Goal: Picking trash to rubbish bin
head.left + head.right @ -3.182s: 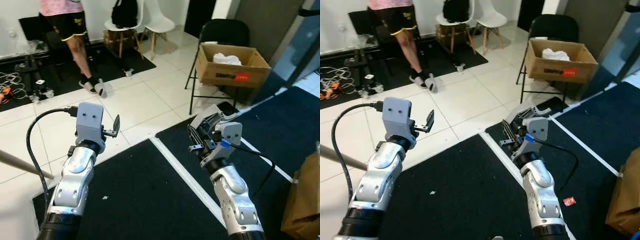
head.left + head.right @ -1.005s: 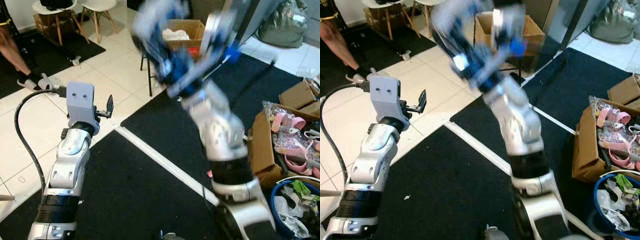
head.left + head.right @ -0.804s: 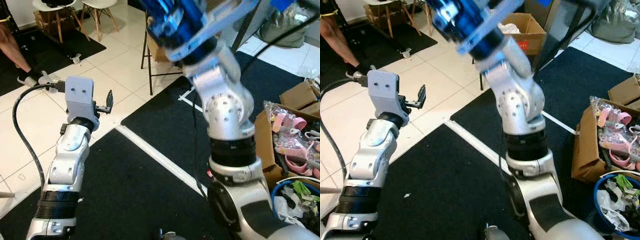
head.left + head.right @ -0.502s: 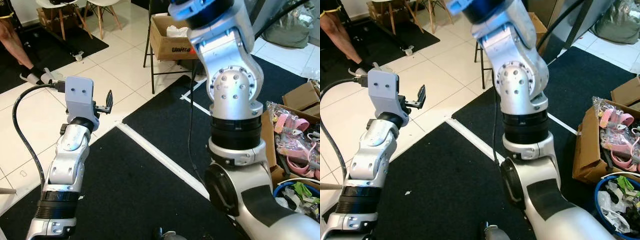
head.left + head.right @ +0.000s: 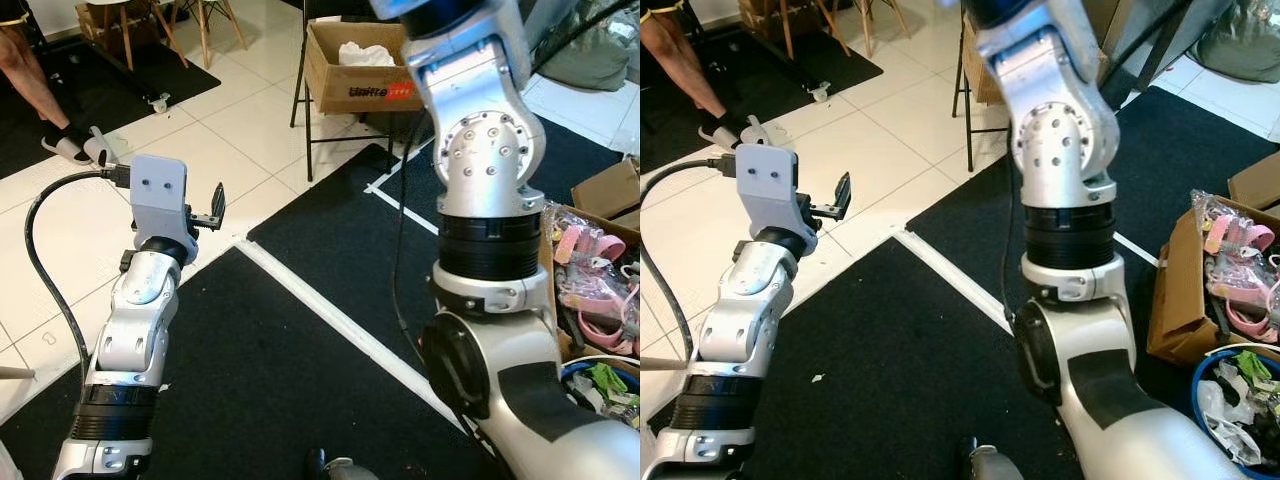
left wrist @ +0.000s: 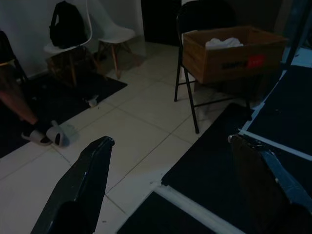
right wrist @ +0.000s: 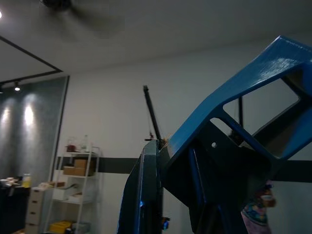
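A blue rubbish bin full of scraps stands on the floor at the near right. A small white scrap lies on the black carpet by my left arm. My left gripper hovers over the tile beside the carpet edge; in the left wrist view it stands open with nothing between its fingers. My right arm is lifted high in front of the head camera, and its wrist passes the top of the frame. In the right wrist view the right gripper points at a wall and ceiling as a blue and dark frame.
A cardboard box with white stuff sits on a black folding chair. Another open box with pink items stands at the right, next to the bin. White tape lines cross the carpet. A person's legs are at the far left.
The right arm has swung up from a low pose until its hand left the top of the picture. The camera has shifted slightly. The left arm has moved a short way.
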Tool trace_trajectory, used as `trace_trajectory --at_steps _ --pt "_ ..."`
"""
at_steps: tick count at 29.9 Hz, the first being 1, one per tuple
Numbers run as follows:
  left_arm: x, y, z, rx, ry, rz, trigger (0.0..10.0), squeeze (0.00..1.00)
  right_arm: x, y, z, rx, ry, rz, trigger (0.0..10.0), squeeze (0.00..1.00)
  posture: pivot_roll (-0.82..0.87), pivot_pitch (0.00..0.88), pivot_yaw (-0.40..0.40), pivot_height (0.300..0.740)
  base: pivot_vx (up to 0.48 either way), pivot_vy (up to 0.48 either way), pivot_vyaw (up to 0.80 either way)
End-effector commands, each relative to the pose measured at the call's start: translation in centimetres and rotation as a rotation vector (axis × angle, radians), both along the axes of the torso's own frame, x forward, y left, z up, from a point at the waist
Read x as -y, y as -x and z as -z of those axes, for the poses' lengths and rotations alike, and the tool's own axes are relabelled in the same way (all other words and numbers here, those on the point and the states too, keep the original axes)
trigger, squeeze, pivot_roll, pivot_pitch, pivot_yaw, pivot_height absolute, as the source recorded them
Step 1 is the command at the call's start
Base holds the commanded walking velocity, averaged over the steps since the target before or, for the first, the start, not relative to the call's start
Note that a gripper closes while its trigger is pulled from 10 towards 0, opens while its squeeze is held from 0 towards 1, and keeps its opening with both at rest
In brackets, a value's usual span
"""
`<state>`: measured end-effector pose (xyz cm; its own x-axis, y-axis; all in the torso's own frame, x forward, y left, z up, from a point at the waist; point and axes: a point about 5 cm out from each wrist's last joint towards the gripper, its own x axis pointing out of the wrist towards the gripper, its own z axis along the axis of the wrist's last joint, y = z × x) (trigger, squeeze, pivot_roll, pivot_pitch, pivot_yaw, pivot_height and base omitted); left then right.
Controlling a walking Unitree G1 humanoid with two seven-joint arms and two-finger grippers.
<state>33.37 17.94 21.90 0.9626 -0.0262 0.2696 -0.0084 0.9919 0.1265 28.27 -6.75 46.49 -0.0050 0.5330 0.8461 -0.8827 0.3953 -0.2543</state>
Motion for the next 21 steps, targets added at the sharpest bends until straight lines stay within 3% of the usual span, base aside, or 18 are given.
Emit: trace_trajectory --at_steps 1,11,18,21 --pt "0.1 0.2 0.8 -0.027 0.004 0.000 10.0 0.00 1.0 0.5 -1.1 0.044 -0.036 0.017 10.0 0.00 0.00 0.241 -0.061 0.740 0.000 0.000 0.00" --pt "0.2 0.4 0.9 -0.031 0.003 0.000 10.0 0.00 3.5 0.5 -2.0 0.038 -0.124 0.028 10.0 0.00 0.01 0.239 -0.060 0.740 0.000 0.000 0.00" --pt "0.4 0.6 1.0 -0.033 0.004 0.007 10.0 0.00 5.3 2.2 -2.3 0.058 -0.180 -0.005 10.0 0.00 0.01 0.234 -0.054 0.740 0.000 0.000 0.00" --pt "0.2 0.9 1.6 -0.050 -0.004 0.006 10.0 0.00 6.3 2.1 -0.5 0.008 -0.167 0.052 10.0 0.00 0.02 0.206 -0.037 0.740 0.000 0.000 0.00"
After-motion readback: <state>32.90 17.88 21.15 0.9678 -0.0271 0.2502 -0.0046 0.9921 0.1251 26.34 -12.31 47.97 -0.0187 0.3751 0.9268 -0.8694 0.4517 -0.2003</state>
